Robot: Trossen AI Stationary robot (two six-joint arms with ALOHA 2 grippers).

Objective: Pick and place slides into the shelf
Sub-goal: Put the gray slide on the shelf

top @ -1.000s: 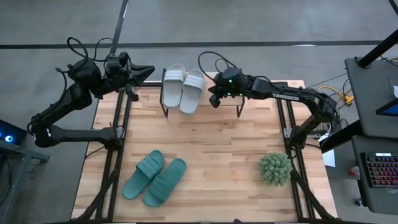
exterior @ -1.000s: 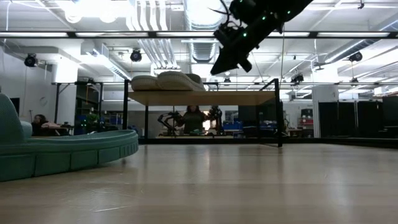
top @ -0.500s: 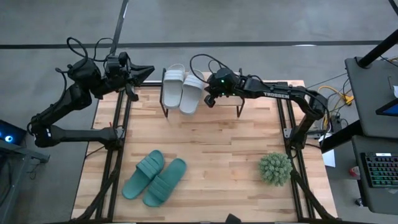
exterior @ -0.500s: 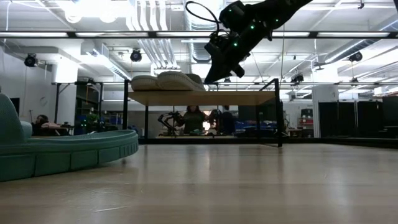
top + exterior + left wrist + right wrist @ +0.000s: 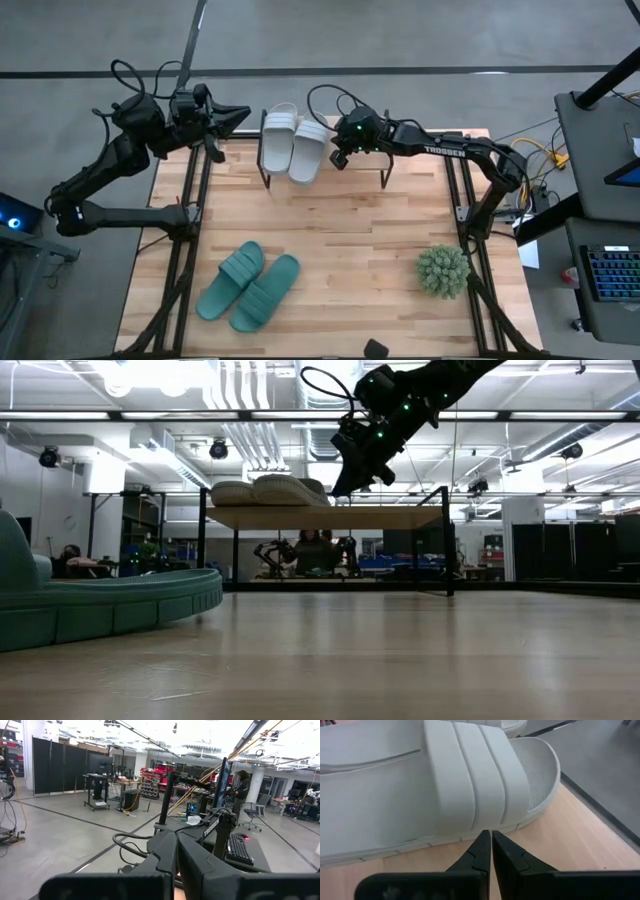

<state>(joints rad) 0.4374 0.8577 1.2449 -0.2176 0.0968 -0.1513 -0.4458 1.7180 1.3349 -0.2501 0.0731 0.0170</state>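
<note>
Two pale grey-white slides (image 5: 295,142) lie side by side, soles down, on the shelf's wooden top (image 5: 352,176); the low view shows them on the shelf (image 5: 330,517) too. My right gripper (image 5: 335,157) is shut and hovers over the shelf, right beside the right-hand white slide (image 5: 445,785). The teal slides (image 5: 248,286) lie on the table near its near-left corner. My left gripper (image 5: 238,113) is shut and waits beyond the table's far-left corner. My right gripper (image 5: 488,840) slants down from the table's right, its shut fingertips at the sole edge (image 5: 470,835) of the right-hand white slide, just under the ribbed strap. I cannot tell whether the tips touch that edge. The slide lies flat on the shelf top (image 5: 560,835).
A spiky green plant ball (image 5: 443,271) stands on the table near the right edge. Bare tabletop (image 5: 350,240) lies between the shelf and the teal slides. Black frame rails run along both table sides. In the low view a teal slide (image 5: 100,610) shows at the left.
My right gripper has moved toward the table's left, over the shelf, up to the side of the right-hand white slide, dipping slightly, and has stayed shut. Most of that move came in the first half second.
</note>
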